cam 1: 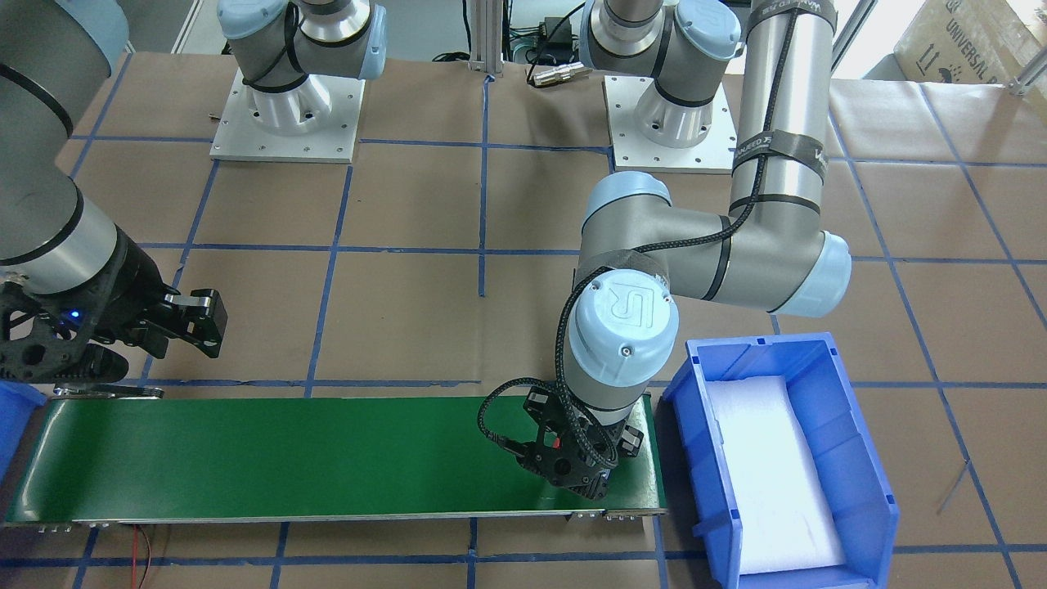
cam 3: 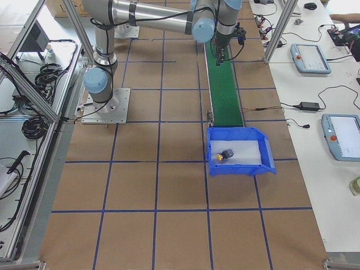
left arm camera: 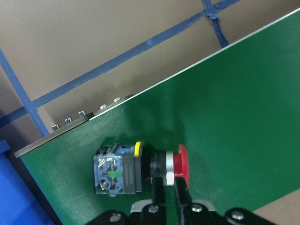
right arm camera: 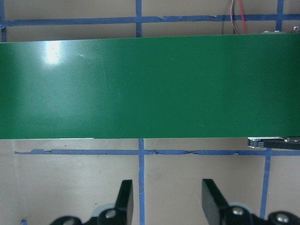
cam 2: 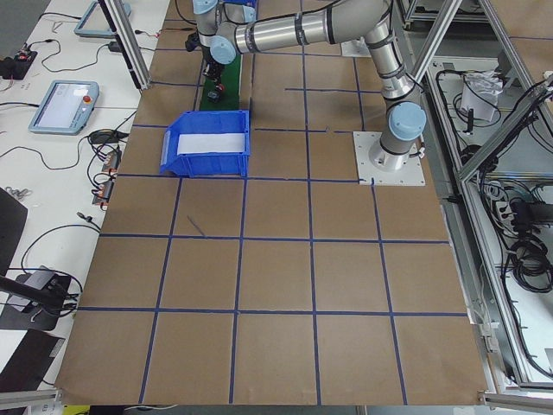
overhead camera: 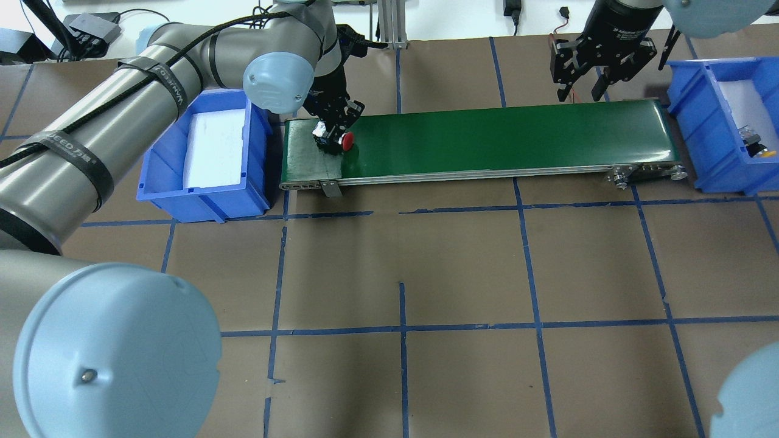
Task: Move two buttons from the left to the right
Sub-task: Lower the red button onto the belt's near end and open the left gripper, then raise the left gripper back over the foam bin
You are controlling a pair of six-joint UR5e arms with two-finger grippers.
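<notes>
The yellow-capped button (overhead camera: 755,145) lay in the right-hand blue bin (overhead camera: 694,134). At the left end of the green conveyor belt (overhead camera: 487,140), the left claw (left arm camera: 168,183) pinched the red-capped button (left arm camera: 140,166) by its neck, cap pointing sideways. Past the belt's far edge, the right claw (right arm camera: 168,199) hung spread over the brown tabletop (overhead camera: 462,267).

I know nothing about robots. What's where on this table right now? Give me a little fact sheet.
red button: lying on its side at the left end of the green belt
left gripper: fingers shut on the red button's collar
yellow button: in the right blue bin
right gripper: fingers open, holding nothing, beside the belt's right end
left blue bin: only a white foam pad shows inside
</notes>
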